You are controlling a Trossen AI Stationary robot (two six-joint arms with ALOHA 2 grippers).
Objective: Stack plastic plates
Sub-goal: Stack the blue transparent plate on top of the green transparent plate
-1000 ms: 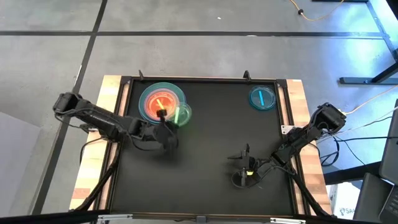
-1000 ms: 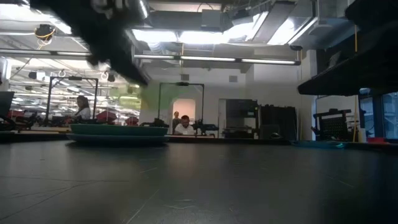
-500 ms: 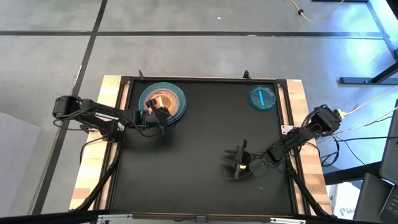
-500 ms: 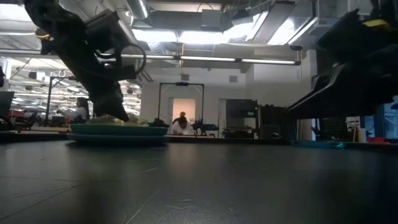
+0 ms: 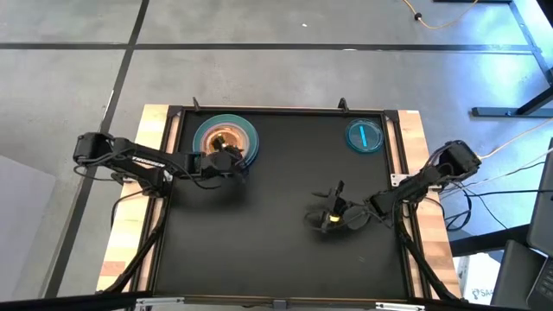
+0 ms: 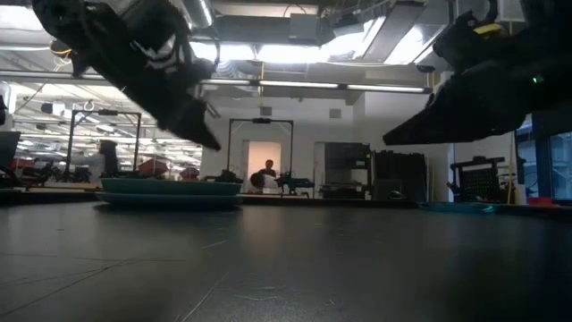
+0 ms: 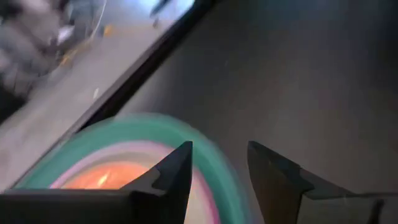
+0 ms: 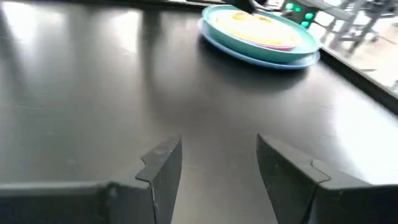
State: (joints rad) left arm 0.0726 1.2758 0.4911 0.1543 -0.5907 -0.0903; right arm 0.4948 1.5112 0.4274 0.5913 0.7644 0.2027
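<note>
At the counter's (image 5: pixel 285 259) far left corner sits the plate stack (image 5: pixel 226 139), teal rim around pink and orange. The left claw (image 5: pixel 235 161) hovers at the stack's near edge, fingers parted and empty. A lone cyan plate (image 5: pixel 365 136) lies far right. The right claw (image 5: pixel 327 218) hangs mid-counter, parted, empty.

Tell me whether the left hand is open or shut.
Open. The left hand shows a clear gap between its fingers above the stack, holding nothing.
</note>
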